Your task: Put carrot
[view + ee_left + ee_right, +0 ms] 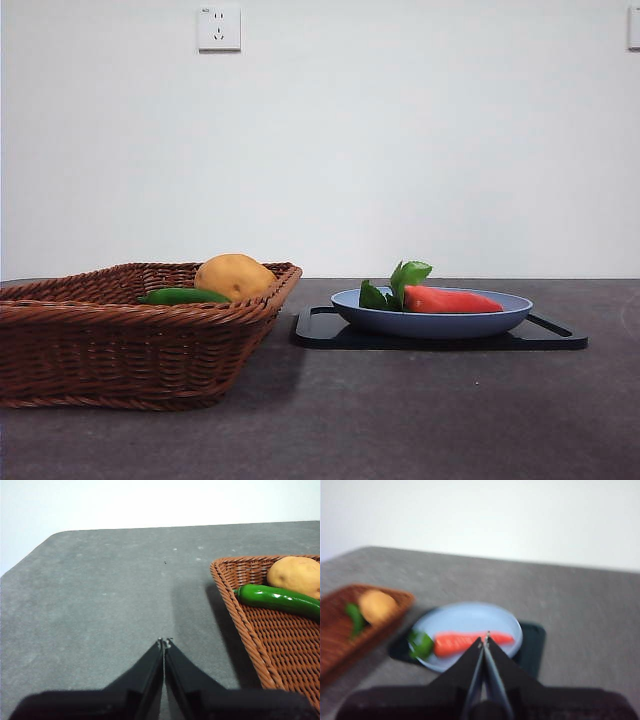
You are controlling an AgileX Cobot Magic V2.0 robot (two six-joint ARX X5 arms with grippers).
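Observation:
The carrot (pixel 450 300) is orange-red with green leaves (pixel 400 282) and lies on a blue plate (pixel 440 322) at the right of the table. In the blurred right wrist view the carrot (pixel 465 642) lies across the plate (pixel 465 617), and my right gripper (pixel 484 639) is shut above it, apart from it, with nothing held. My left gripper (pixel 164 641) is shut and empty over bare grey table, beside the basket's corner (pixel 220 572). Neither arm shows in the front view.
The plate rests on a black tray (pixel 330 335). A brown wicker basket (pixel 120 340) at the left holds a yellow-tan potato (pixel 235 275) and a long green vegetable (pixel 180 296). The tabletop (pixel 400 420) is dark grey, with a white wall behind.

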